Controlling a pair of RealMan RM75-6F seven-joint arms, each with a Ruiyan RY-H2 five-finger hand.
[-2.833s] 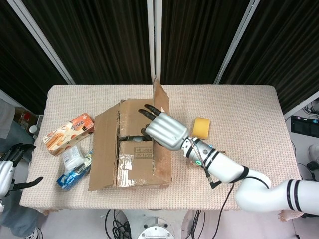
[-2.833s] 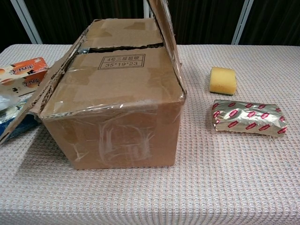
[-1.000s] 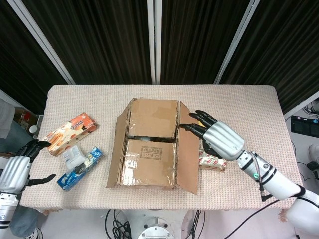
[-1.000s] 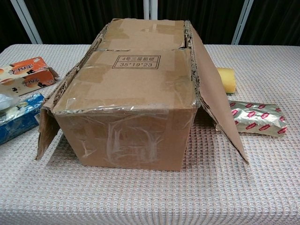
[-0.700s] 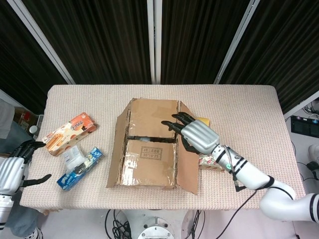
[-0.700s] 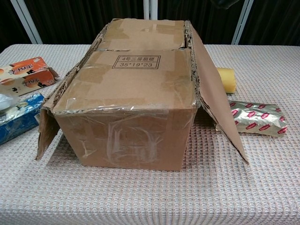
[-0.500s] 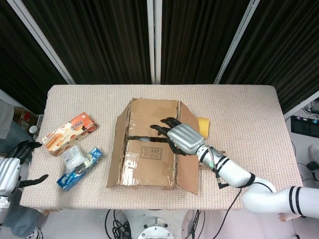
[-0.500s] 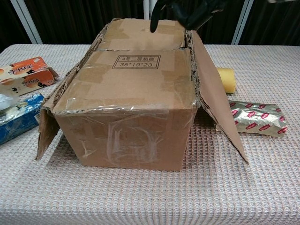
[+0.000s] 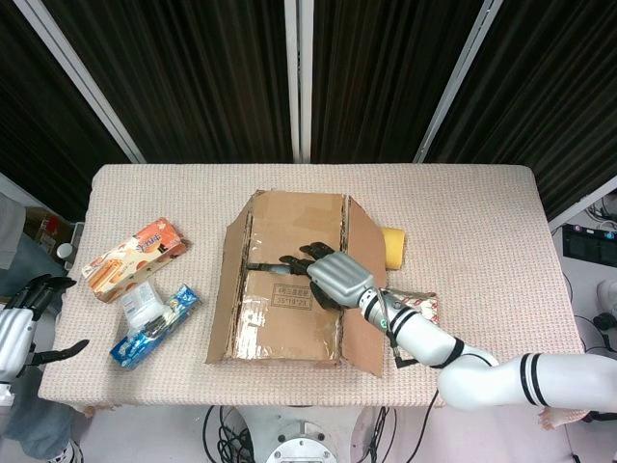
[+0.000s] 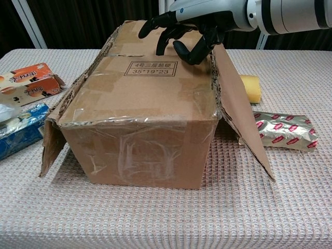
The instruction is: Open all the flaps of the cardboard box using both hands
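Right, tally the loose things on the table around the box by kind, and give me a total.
Sponges: 1, yellow sponge
Foil packs: 1, silver foil pack
Cartons: 1, orange carton
Blue packets: 1, blue packet
Clear bags: 1, clear bag
Total: 5

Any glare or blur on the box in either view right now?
Chest view: sheen on the clear tape across the cardboard box front, printed label still readable; right hand sharp. Head view: even light, glare on the tape at the box's lower left, soft shadow under the right hand; left hand cropped at the frame edge.
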